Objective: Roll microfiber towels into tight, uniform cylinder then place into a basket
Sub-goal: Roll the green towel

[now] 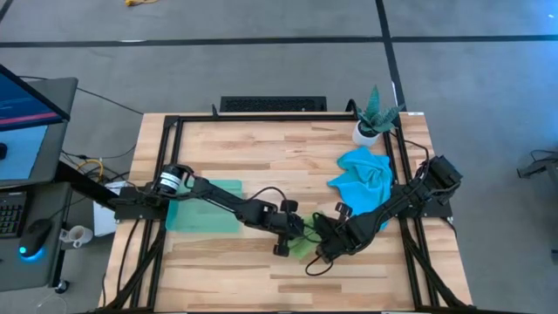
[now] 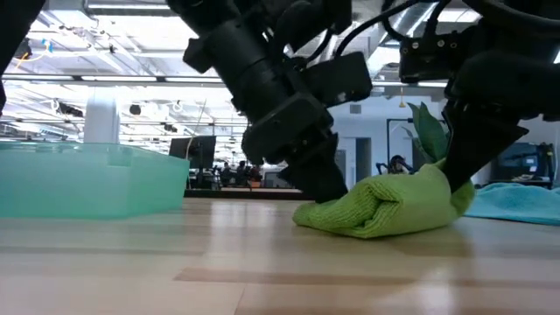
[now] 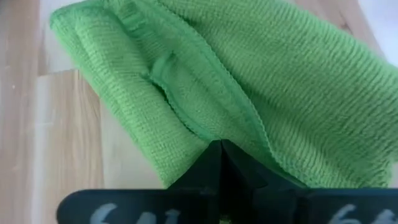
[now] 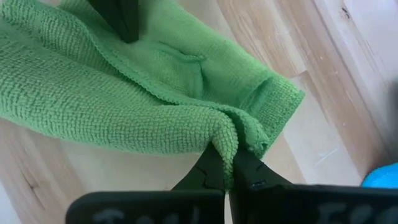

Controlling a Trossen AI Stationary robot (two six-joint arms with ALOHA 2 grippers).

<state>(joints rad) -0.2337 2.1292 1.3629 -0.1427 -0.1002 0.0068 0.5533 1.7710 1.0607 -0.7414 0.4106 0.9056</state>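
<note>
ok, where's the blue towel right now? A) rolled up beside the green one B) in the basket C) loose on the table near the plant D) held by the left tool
C: the blue towel lies crumpled on the table just in front of the potted plant, while both tools work the green towel; the basket holds no blue towel.

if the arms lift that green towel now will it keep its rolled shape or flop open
Probably flops: the green towel is soft cloth, loosely folded with a slack end. It bunches where the right gripper pinches it, so it likely drapes from that pinch. Looks light and unlikely to slip, given its nubby weave. The left gripper is shut against its other side.
</note>
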